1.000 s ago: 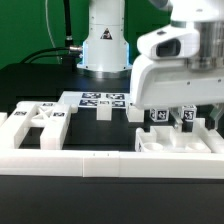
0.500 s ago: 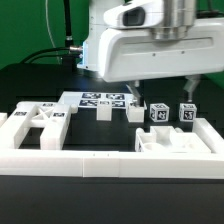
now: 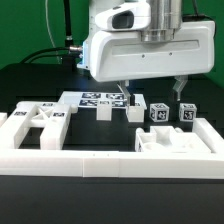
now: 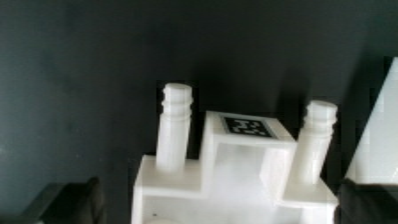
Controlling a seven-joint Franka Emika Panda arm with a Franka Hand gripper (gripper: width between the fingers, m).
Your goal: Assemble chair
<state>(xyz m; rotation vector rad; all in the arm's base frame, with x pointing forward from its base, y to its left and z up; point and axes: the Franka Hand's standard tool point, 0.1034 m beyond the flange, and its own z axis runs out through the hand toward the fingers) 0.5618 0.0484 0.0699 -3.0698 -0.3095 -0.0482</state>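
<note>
**Chair build: hand wide open, holding nothing**

The setup is a black worktop (image 3: 30,88) with a green backdrop along the back. A long plain white border rail (image 3: 110,162) runs along the front edge. A thin flat white marker board (image 3: 100,99) lies further back.

The loose white plastic chair parts are spread out behind the rail. There's a flat slotted panel with tags (image 3: 35,118) at the exterior view's left. A chunky blocky piece (image 3: 165,142) sits just behind the rail on the right. Behind that piece, two small tagged cubes (image 3: 158,113) (image 3: 187,113) stand next to each other but apart.

The robot's white two-finger hand (image 3: 153,93) hangs above the cube nearer the middle. Its jaws are spread wide and there's nothing in them.

In the wrist view, two white pegs (image 4: 175,120) straddle a tagged white block (image 4: 249,128) with a dark gap on each side, and the dark fingers at the bottom corners are not touching it. I think it's the middle of the chunky piece behind the rail, but I can't say for sure. A bigger white part (image 4: 196,190) is one piece with it.
</note>
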